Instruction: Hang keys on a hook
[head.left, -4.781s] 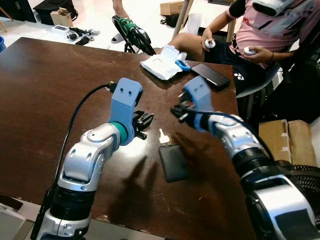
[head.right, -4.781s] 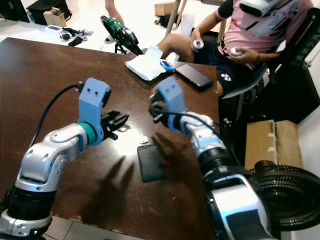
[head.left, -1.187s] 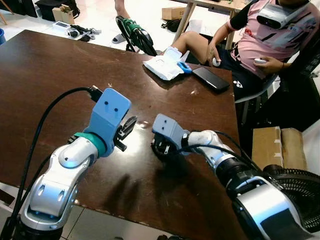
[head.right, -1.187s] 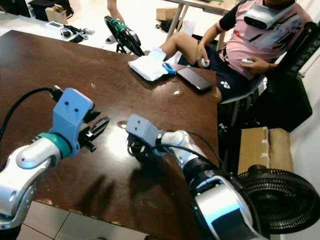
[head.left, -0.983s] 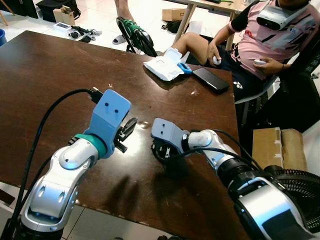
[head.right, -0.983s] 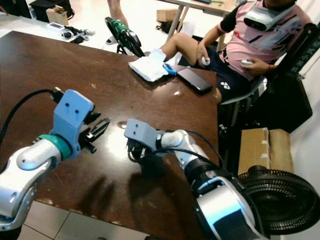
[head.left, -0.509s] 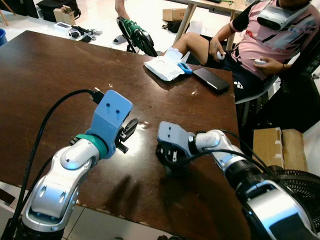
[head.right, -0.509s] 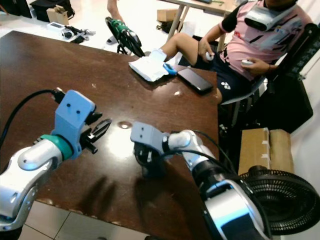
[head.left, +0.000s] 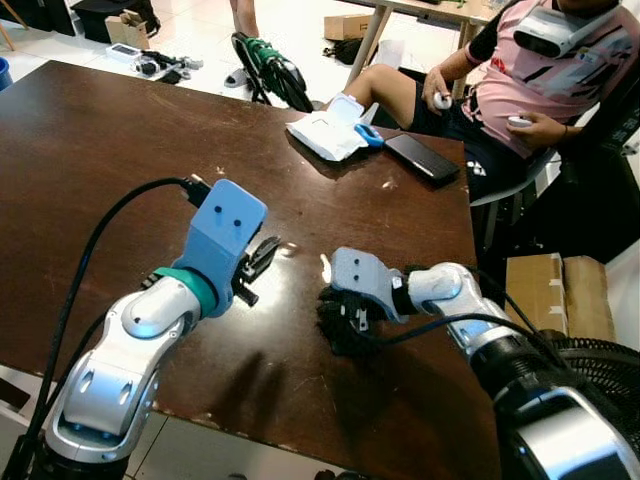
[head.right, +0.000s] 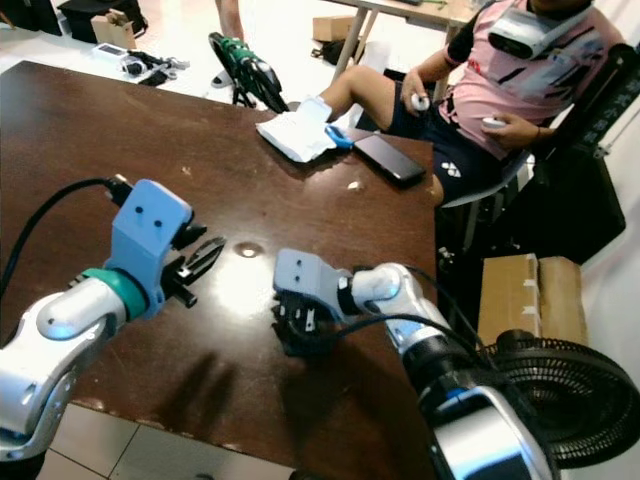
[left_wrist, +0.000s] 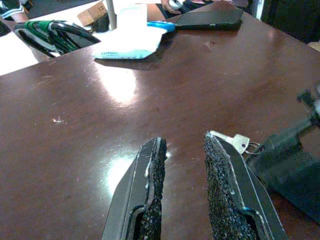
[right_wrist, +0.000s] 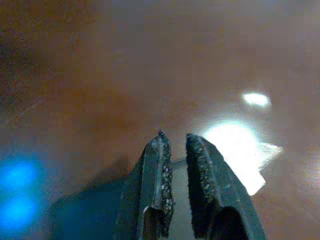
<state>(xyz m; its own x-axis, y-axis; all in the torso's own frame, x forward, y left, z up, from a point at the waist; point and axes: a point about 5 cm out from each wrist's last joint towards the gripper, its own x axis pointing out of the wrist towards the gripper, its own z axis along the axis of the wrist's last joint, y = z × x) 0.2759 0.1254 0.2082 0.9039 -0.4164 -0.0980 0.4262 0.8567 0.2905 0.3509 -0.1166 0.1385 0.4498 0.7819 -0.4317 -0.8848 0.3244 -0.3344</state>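
The silver key (left_wrist: 235, 142) is laid flat on the dark brown table (head.left: 100, 150), toward the near right part of it. In the head views it's seen as a thin bright sliver with its long axis running away from the robot, tip aimed at the far edge. It's joined by a ring to a flat black fob (left_wrist: 292, 172), which sits on the nearer side, so the key sticks out from the fob's far end.

Compared with about five seconds back, when key and fob were fully exposed and the right gripper was held up in the air beyond them, the fob is now mostly covered. The right gripper (head.left: 340, 322) has been brought down right on top of it. Over the last half second very little has changed.

Whether the right gripper is actually clamped on the fob can't be told, tbh; the wrist view is blurred and washed out by glare.

The left gripper (head.left: 262, 258) is held just left of the key, above the table. Its fingers (left_wrist: 150, 190) are spread with a clear gap and nothing is held between them.

Further out, a white packet (head.left: 325, 130) and a black phone (head.left: 425, 157) are seen by the far edge, with a seated person (head.left: 540, 70) beyond the corner.
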